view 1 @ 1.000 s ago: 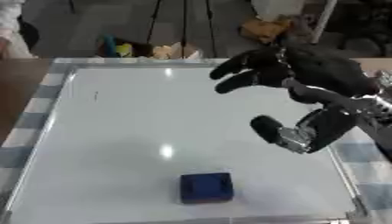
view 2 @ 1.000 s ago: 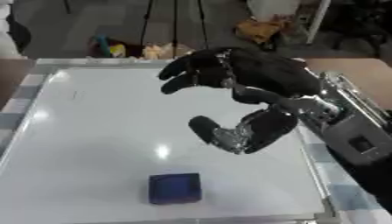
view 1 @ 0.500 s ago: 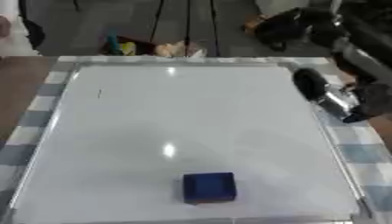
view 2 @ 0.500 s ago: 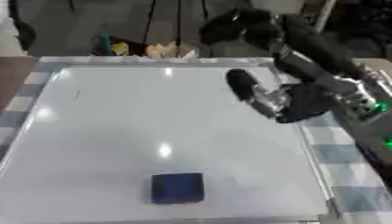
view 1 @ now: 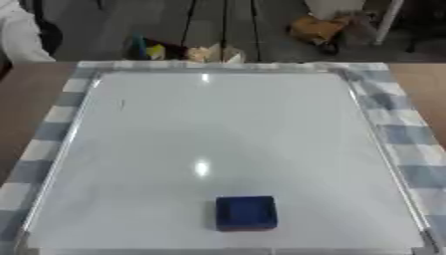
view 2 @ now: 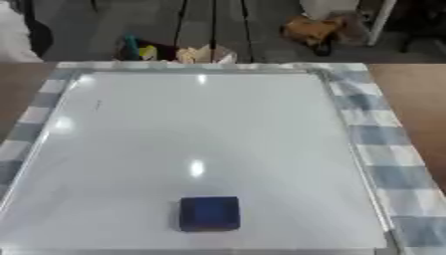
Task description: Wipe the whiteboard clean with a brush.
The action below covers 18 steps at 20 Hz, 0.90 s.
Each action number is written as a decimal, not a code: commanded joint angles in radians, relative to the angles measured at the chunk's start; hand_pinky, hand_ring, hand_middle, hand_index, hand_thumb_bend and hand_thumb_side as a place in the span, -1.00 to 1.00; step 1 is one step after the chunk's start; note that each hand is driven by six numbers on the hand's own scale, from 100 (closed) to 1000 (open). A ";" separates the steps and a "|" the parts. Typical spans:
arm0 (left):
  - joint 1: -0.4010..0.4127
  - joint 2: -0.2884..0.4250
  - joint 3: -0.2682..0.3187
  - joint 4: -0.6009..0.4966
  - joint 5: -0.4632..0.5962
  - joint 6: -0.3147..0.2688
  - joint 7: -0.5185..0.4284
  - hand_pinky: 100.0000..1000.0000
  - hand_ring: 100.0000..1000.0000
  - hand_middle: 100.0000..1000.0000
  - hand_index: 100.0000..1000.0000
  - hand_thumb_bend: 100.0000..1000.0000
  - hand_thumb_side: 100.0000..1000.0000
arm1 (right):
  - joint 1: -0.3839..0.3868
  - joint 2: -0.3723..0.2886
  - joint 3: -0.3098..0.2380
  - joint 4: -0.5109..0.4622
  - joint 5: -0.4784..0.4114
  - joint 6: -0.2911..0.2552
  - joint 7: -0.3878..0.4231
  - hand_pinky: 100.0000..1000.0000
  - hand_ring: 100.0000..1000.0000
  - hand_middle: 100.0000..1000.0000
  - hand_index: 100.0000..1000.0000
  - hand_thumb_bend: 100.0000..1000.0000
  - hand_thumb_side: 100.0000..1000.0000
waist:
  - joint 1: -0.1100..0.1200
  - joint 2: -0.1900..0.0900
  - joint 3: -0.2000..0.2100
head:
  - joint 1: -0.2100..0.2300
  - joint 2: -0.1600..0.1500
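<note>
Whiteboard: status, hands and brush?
Both hands out of view. Blue brush sits untouched on whiteboard, near edge. One small dark mark at far left. Nothing in the way.

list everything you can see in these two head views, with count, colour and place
whiteboard: one, white with a silvery frame, fills the middle of the table; a small dark mark near its far left
brush: one, dark blue block, lying on the whiteboard near its near edge, about centre
cloth: one, blue-grey and white check, under the whiteboard, showing all round it
table: one, brown, showing at the left and right edges
clutter on the floor: several small yellow and pale things beyond the far edge, too blurred to name
orange-brown thing: one, on the floor at the far right
robot's hands: neither the left hand nor the right hand shows in either view
</note>
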 commanded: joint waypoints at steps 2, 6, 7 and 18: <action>-0.054 0.083 -0.073 -0.012 -0.175 0.049 -0.186 0.45 0.55 0.52 0.74 -1.00 0.87 | 0.032 -0.039 -0.071 -0.015 -0.040 -0.028 -0.063 0.43 0.60 0.56 0.70 -1.00 0.93 | 0.007 -0.011 -0.013 | 0.014 -0.008; -0.103 0.123 -0.156 -0.003 -0.270 0.028 -0.349 0.58 0.61 0.55 0.83 -1.00 0.91 | 0.103 -0.022 -0.117 -0.015 -0.037 -0.068 -0.125 0.42 0.60 0.55 0.70 -1.00 0.91 | 0.016 -0.006 -0.034 | 0.018 -0.006; -0.116 0.133 -0.178 -0.001 -0.284 0.020 -0.387 0.60 0.61 0.55 0.81 -1.00 0.93 | 0.123 -0.013 -0.127 -0.015 -0.031 -0.076 -0.141 0.42 0.60 0.55 0.70 -1.00 0.90 | 0.018 -0.004 -0.039 | 0.020 -0.008; -0.218 0.164 -0.324 -0.011 -0.276 0.087 -0.633 0.57 0.63 0.52 0.81 -0.83 1.00 | 0.238 0.029 -0.202 -0.015 0.018 -0.179 -0.309 0.41 0.56 0.53 0.68 -1.00 0.83 | 0.031 0.009 -0.061 | 0.019 -0.020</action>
